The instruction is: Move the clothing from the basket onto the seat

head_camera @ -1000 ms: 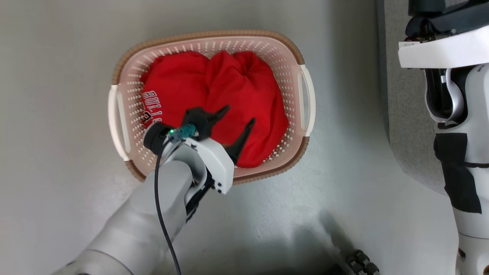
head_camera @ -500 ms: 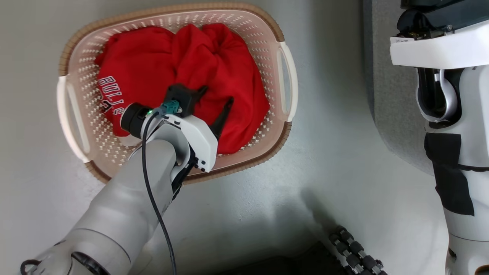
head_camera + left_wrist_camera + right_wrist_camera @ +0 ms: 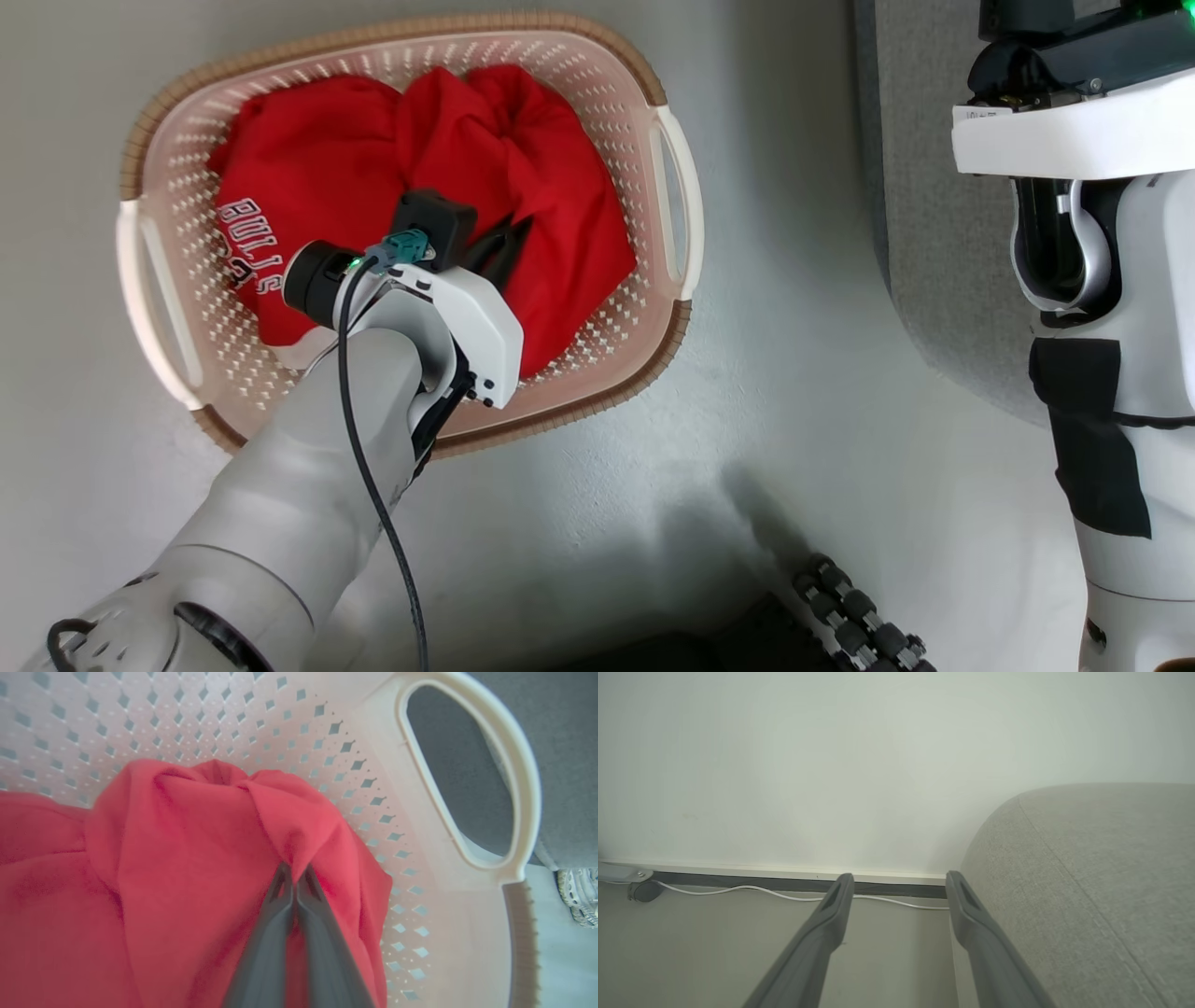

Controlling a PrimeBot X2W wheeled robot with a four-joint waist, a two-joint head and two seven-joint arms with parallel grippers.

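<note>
L arm [image 3: 308, 467] angled down into basket [image 3: 420, 30], L fingers [image 3: 273, 933] pinching clothing [image 3: 187, 849] fold, R fingers [image 3: 822, 933] wide, beside seat [image 3: 1087, 882]

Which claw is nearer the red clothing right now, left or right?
Left. The left claw is pinched shut on a fold of the clothing inside the basket. The right claw hangs open beside the seat, apart from the clothing.

Bright diffuse light; soft shadow on floor [image 3: 709, 504]; left wrist view blurry.
</note>
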